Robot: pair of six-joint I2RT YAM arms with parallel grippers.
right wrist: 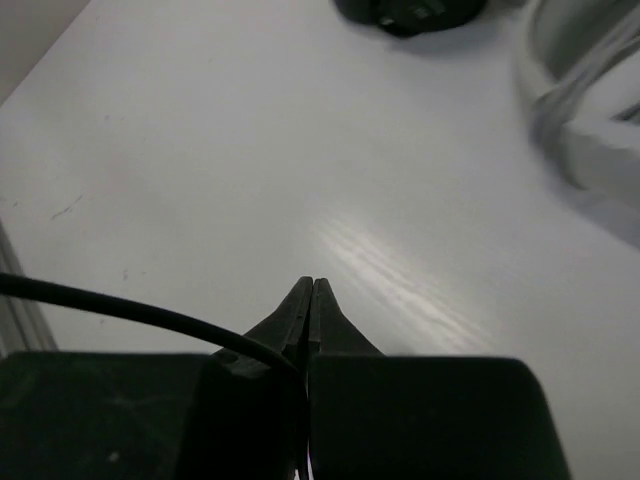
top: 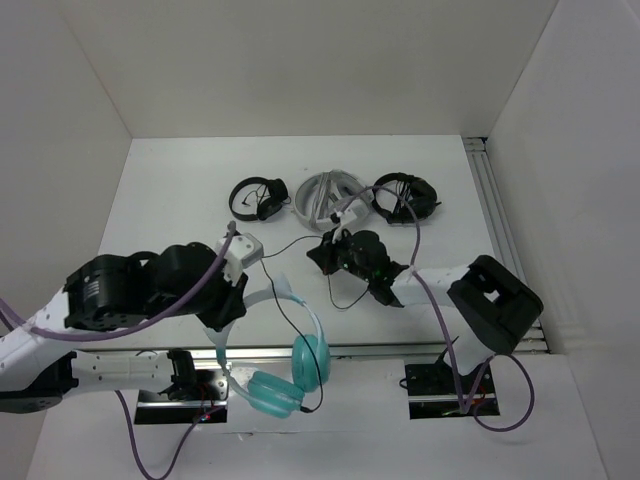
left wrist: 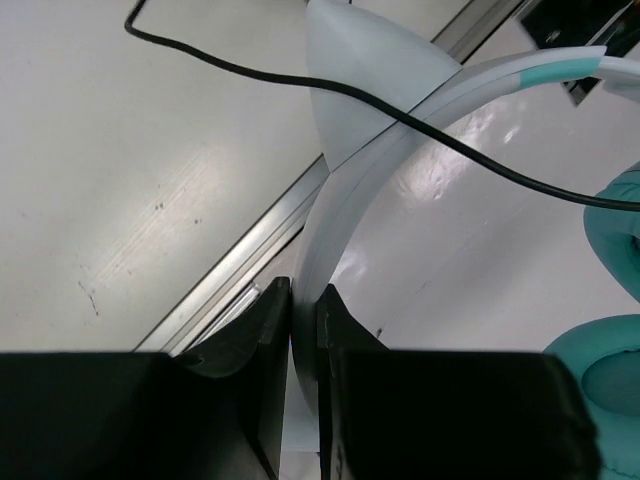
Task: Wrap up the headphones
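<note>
Headphones [top: 310, 357] gripped: left gripper [left wrist: 303, 295] clamping band [left wrist: 340, 220], right gripper [right wrist: 312, 285] pinching cable [right wrist: 120, 308].
Light springy band, limp thin cable; probably best wound gently.

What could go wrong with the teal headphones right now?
The left fingers pinch only the thin white headband, and the teal ear cups hang past the edge of the table; a slip could drop the headphones. The right fingers grip the thin black cable; a hard pull might strain it. The white-grey headphones lie close by, so the cable could snag them.
</note>
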